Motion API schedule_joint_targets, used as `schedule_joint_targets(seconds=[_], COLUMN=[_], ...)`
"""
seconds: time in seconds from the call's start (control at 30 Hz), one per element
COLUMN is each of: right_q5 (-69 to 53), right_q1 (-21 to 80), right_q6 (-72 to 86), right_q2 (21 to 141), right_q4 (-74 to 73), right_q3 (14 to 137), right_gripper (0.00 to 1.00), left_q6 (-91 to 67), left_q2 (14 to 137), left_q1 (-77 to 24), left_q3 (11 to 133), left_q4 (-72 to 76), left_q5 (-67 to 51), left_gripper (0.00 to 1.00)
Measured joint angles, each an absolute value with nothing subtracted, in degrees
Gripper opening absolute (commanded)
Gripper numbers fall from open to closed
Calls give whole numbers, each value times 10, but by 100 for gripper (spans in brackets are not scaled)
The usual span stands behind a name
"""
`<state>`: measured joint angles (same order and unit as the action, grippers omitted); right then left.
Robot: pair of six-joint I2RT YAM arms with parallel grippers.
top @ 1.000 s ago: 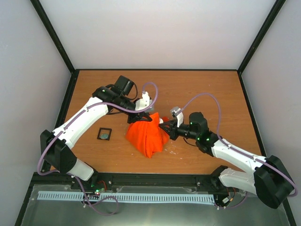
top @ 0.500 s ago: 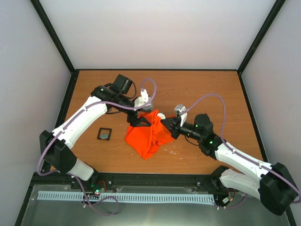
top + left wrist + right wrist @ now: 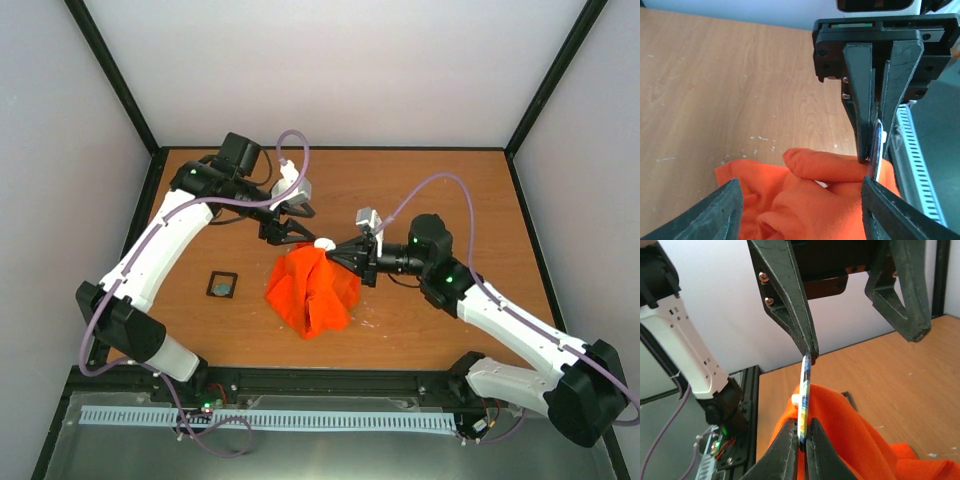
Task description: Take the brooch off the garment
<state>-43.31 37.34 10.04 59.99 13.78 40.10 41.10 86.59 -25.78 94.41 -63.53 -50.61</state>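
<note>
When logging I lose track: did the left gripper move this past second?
Yes. The left gripper pulled back and left, toward the far edge of the table, away from the orange shirt.

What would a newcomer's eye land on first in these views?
The bright orange shirt at the centre of the top view, drawn up into a peak. At that peak the right hand pinches the pale disc brooch, seen edge-on in both wrist views. The left hand hangs open just up and left of it.
</note>
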Motion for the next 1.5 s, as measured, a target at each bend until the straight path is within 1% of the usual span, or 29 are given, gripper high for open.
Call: schedule_joint_targets(seconds=[0.07, 0.2, 0.3, 0.33, 0.5, 0.67, 0.8, 1.07, 1.17, 1.27, 1.5], right_q5=[-451, -475, -490, -495, -512, -524, -533, -534, -534, -533, -526], right_q1=[373, 373, 373, 373, 374, 376, 376, 375, 375, 375, 375], right_q6=[89, 65, 51, 48, 29, 11, -1, -15, -19, -22, -32], right_q2=[612, 634, 653, 659, 679, 679, 675, 672, 674, 679, 709], right_q4=[111, 62, 28, 18, -20, -52, -80, -114, -123, -131, -155], right_q3=[418, 448, 471, 479, 499, 503, 507, 519, 528, 542, 579], right_gripper=[3, 3, 3, 3, 3, 3, 3, 3, 3, 3, 3], left_q6=[420, 435, 446, 449, 470, 488, 509, 532, 534, 531, 509], left_q2=[875, 881, 881, 881, 881, 876, 869, 846, 844, 844, 876], left_q1=[-258, -258, -258, -258, -257, -257, -257, -258, -258, -258, -258], left_q3=[944, 942, 939, 938, 933, 906, 891, 884, 884, 884, 910], left_q4=[-656, -682, -695, -698, -719, -721, -729, -743, -744, -744, -746], left_q5=[-515, -526, -531, -531, -530, -517, -504, -509, -513, -518, -534], left_gripper=[63, 53, 52, 53, 68, 74, 77, 77, 73, 60, 46])
